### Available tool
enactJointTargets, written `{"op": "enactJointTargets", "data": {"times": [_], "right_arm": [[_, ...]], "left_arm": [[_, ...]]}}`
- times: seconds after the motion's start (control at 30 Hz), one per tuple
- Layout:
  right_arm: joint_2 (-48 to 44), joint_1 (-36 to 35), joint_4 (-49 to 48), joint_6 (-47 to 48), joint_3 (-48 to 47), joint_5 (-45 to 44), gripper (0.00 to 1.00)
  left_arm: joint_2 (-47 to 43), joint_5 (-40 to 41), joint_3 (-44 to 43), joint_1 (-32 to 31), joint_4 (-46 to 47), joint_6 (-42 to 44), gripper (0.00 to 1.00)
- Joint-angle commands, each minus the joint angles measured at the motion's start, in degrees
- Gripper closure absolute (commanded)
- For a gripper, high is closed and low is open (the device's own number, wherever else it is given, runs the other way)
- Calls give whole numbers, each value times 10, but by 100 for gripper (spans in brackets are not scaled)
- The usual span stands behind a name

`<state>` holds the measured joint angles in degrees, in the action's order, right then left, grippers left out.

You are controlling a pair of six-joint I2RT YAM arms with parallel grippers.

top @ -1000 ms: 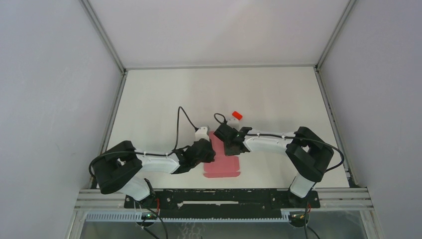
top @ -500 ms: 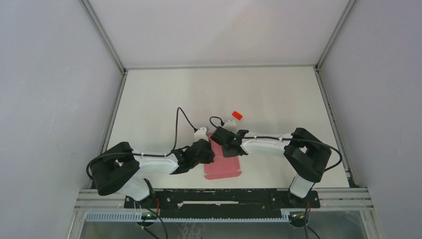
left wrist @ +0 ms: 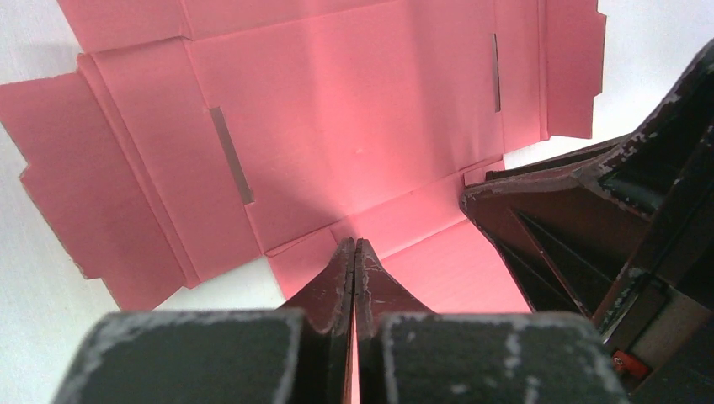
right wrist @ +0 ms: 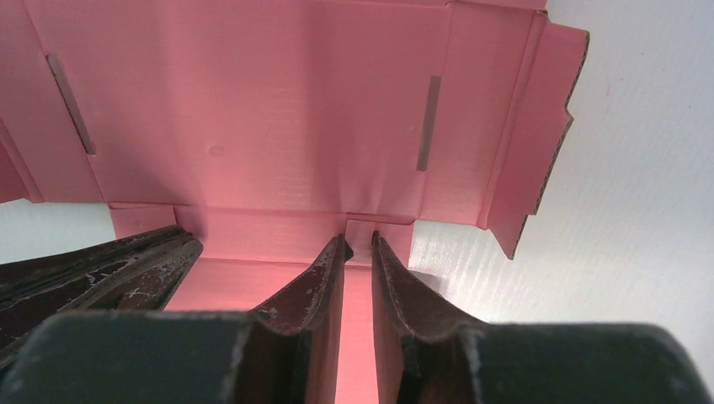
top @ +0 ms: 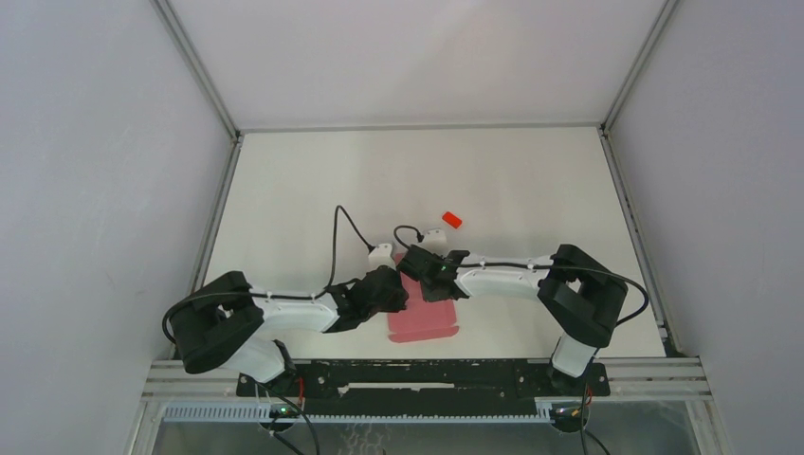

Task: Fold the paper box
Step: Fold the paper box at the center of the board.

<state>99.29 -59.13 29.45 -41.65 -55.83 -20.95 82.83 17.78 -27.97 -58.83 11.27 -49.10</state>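
Note:
The pink paper box [top: 424,320] lies unfolded and flat near the table's front middle. In the left wrist view it [left wrist: 354,109] spreads out with side flaps and two slots. My left gripper [top: 402,293] sits at its left edge, and its jaws [left wrist: 354,244] are pressed together on a thin pink flap. My right gripper [top: 418,269] is over the box's right edge. Its fingers [right wrist: 359,238] stand narrowly apart above a pink panel [right wrist: 253,118], gripping nothing. The right gripper's fingers [left wrist: 547,227] show beside the left gripper's.
A tiny red block [top: 451,220] lies on the white table [top: 531,180] just beyond the right gripper. Metal rails border the table on the left [top: 220,213] and right [top: 626,209]. Grey walls enclose the cell.
My right gripper has barely moved, over the box's right edge, close to the left gripper. The left gripper and the box have barely moved.

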Motion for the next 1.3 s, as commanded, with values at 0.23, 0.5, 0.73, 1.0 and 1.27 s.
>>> {"op": "enactJointTargets", "data": {"times": [0.23,0.5,0.73,1.0,1.27], "right_arm": [[7,-24,35,-29,46,113,74],[-143,-15,112,0,14,85,64],[-254,35,107,39,8,100,56],[-275,139,62,44,50,127,55],[-278,205,0,55,88,165,56]], "left_arm": [[-29,5,8,-7,-88,8,100],[-132,37,-32,-6,-188,37,97],[-187,64,-75,6,-246,68,87],[-167,16,-104,121,-219,152,77],[-103,-103,-114,216,-122,226,65]]}}
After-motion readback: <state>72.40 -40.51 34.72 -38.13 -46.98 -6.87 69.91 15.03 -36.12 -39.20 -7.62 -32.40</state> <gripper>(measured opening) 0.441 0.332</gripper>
